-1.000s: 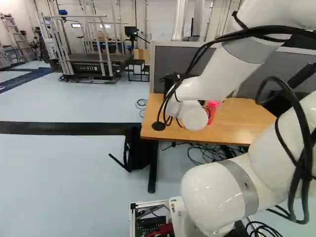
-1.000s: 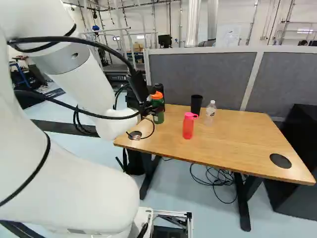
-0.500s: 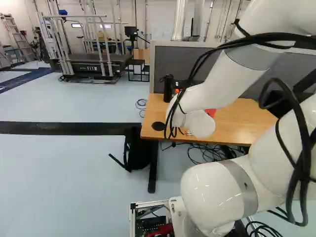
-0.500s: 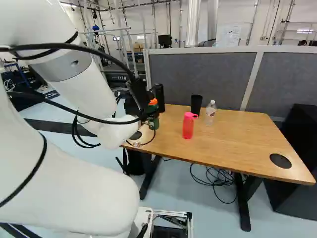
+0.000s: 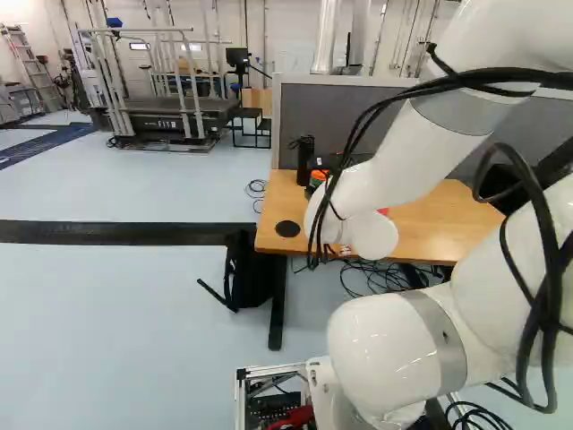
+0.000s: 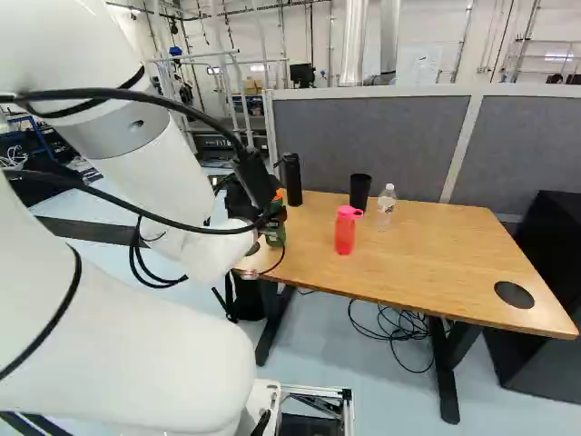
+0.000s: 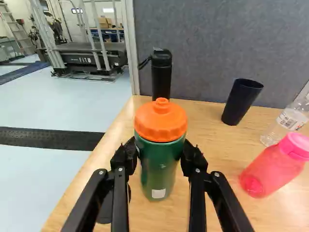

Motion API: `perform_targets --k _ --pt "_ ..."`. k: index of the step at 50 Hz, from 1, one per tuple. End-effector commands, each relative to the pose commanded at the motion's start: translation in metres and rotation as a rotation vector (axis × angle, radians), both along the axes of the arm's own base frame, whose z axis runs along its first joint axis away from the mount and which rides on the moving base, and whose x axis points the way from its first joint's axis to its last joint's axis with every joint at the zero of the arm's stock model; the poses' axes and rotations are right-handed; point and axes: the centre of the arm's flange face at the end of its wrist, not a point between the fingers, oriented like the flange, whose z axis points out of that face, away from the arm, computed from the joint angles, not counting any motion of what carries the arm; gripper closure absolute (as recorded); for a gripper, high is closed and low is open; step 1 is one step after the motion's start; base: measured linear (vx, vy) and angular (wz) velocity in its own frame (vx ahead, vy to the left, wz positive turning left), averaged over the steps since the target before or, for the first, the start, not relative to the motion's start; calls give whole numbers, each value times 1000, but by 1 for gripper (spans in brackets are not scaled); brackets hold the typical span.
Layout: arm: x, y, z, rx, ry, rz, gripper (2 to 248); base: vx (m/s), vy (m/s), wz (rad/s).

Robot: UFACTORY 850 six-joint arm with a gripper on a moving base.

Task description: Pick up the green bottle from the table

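The gripper (image 7: 159,153) clasps the green bottle (image 7: 159,170) between its fingers (clear of the table (image 7: 217,154) or not, I can't tell): grasp seemingly made, setting it down next.

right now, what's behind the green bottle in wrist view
A black bottle, with a grey partition beyond it. Its top shows above the orange cap of the green bottle; its lower part and anything else right behind are hidden there.
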Motion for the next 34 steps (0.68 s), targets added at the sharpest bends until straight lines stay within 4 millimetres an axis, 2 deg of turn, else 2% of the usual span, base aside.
perform_targets --k 34 --pt "-7 1 -7 0 22 39 137 0 0 0"
